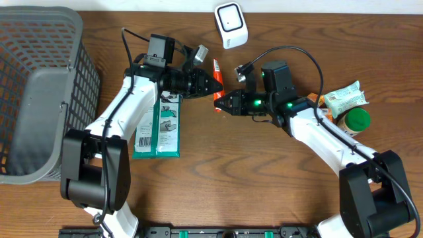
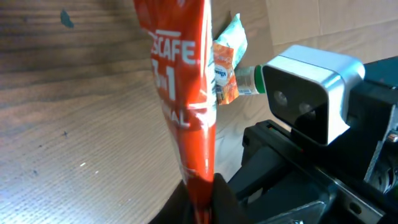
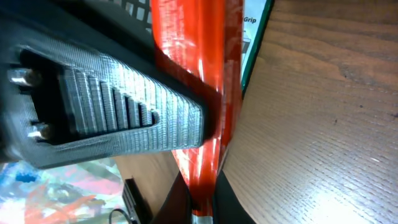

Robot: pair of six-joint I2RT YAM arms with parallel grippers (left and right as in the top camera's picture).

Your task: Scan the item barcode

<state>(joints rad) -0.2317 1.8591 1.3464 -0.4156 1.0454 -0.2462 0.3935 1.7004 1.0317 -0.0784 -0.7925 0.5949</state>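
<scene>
Left hand (image 1: 220,84) slightly open around red sachet (image 1: 217,69), partway along its length, fingers just apart with the foil between them; from the left wrist view, red sachet (image 2: 186,99) rising straight out of the jaws, white lettering on its face. Right hand (image 1: 216,104) clamped on the same sachet at its lower end, jaws closed flat on the thin foil; from the right wrist view, sachet (image 3: 199,37) running up out of that grip, with the left hand's ribbed black finger (image 3: 124,118) crossing it. Held in the right hand over the middle of the desk (image 1: 264,185), below the white scanner (image 1: 230,25) and apart from it. Green carton (image 1: 158,129) flat under the left arm; grey wire basket (image 1: 39,99) at the far left; snack packet (image 1: 345,98) and green-capped bottle (image 1: 357,120) beside the right arm.
</scene>
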